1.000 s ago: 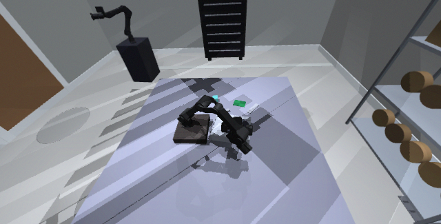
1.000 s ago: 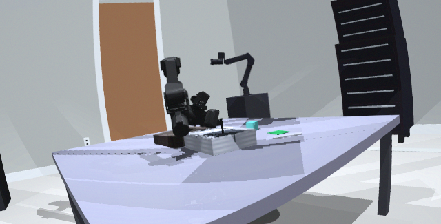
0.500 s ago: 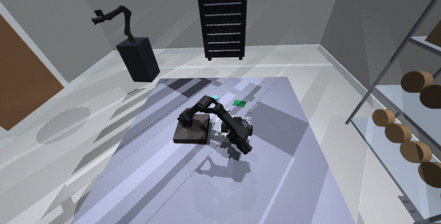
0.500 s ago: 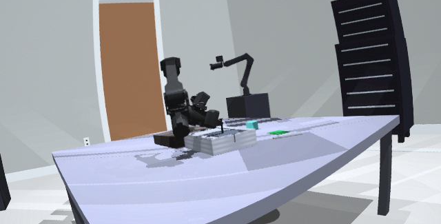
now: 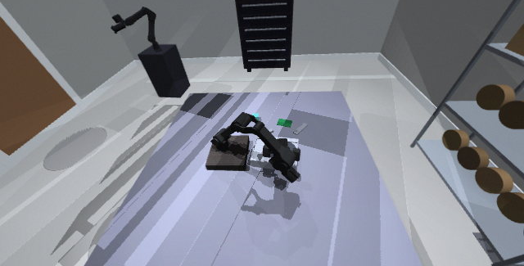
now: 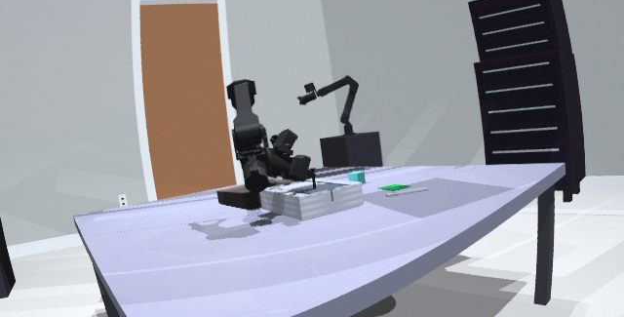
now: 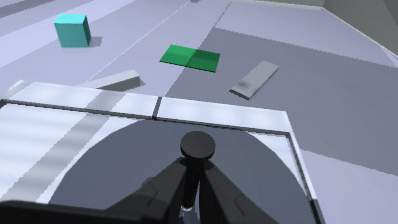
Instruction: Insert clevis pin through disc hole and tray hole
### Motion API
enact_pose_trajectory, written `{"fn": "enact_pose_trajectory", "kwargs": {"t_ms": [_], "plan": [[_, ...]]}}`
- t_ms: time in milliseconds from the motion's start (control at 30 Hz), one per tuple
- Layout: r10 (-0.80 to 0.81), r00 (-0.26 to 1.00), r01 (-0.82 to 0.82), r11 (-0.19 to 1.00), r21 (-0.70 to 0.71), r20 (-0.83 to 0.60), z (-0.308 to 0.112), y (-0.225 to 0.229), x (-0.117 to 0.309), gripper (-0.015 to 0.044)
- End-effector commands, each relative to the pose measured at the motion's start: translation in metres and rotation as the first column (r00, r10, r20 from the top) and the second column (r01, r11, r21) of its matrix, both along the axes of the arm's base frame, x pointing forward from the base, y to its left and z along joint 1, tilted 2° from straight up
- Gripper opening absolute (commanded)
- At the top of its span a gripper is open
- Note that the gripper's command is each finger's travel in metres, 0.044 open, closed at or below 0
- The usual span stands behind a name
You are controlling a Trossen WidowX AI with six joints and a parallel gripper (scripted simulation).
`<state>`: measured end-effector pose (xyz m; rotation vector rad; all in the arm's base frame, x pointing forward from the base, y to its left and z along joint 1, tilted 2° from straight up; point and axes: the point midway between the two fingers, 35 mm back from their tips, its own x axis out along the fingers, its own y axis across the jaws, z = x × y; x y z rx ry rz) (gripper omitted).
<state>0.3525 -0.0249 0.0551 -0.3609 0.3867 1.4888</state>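
From out here I see my WidowX arm [image 5: 266, 135] [image 6: 246, 132] in matte black, chunky rounded housings at the joints (boxy ones near the wrist), with dark, tapering gripper fingers marked by thin curved lines.
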Motion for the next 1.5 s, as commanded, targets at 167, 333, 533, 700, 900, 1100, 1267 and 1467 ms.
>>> {"fn": "enact_pose_trajectory", "kwargs": {"t_ms": [167,333,533,700,900,1100,1267,1467], "plan": [[0.002,1.000,-0.002,1.000,-0.012,0.010,-0.0004,-0.0006,-0.0005,0.0000],[0.003,1.000,-0.002,1.000,-0.008,0.022,-0.0005,-0.0012,-0.0006,0.0000],[0.003,1.000,-0.003,1.000,0.002,0.028,-0.0007,-0.0021,0.0000,0.0000],[0.003,1.000,-0.003,1.000,0.013,0.027,-0.0010,-0.0028,0.0009,0.0000],[0.002,1.000,-0.003,1.000,0.022,0.022,-0.0013,-0.0026,0.0021,0.0000],[0.002,1.000,-0.002,1.000,0.028,0.014,-0.0015,-0.0018,0.0029,0.0000],[0.002,1.000,-0.002,1.000,0.029,0.002,-0.0015,-0.0007,0.0033,0.0000],[0.001,1.000,-0.001,1.000,0.029,-0.008,-0.0015,0.0005,0.0035,0.0000]]}}
